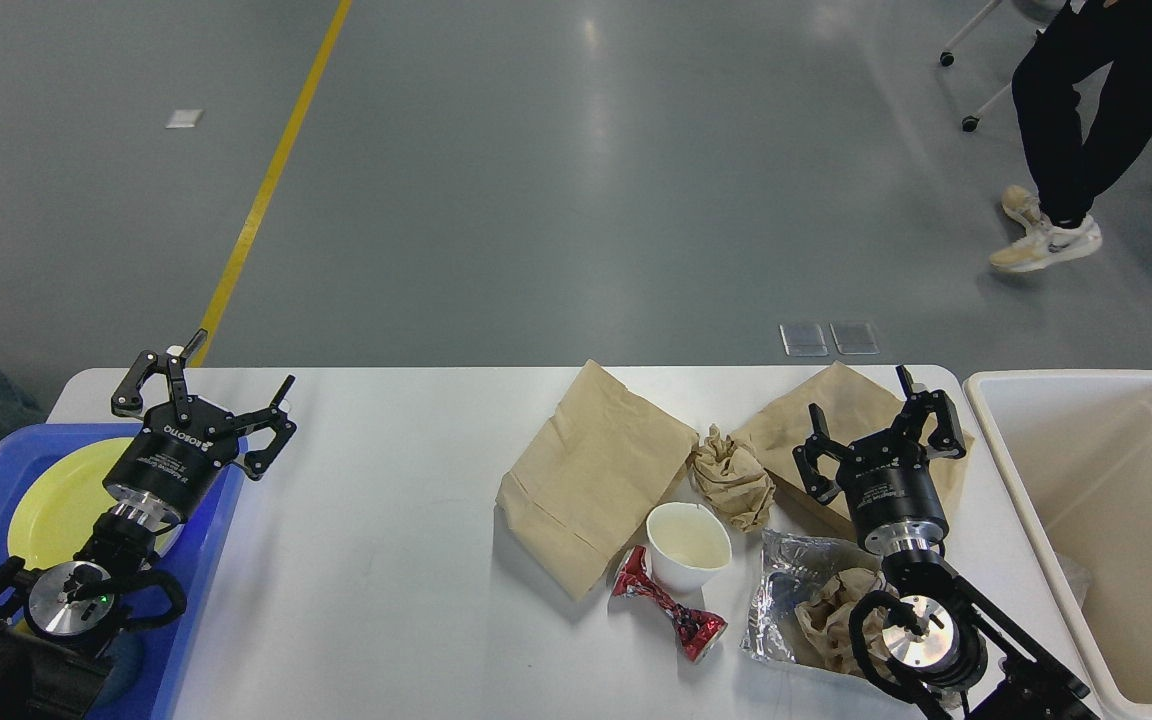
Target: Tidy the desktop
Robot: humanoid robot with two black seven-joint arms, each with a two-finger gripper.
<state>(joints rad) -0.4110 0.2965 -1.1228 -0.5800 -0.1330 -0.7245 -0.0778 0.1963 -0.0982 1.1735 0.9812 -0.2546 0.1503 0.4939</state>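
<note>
Both sets of fingers are spread apart and empty. The right gripper (881, 438) hovers over a brown paper bag (841, 415), likely placed to pick up rubbish for the cream bin (1086, 470) at right. The left gripper (204, 400) hangs above the blue tray (206, 560). The white surface (386, 520) carries litter at centre-right; my right arm hides part of the foil wrapper (786, 590).

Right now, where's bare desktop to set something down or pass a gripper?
Free: the wide strip of desktop between the blue tray and the flat paper bag. Crowded: right half, with white cup, crushed red can, crumpled paper, foil wrapper, up to the cream bin.
</note>
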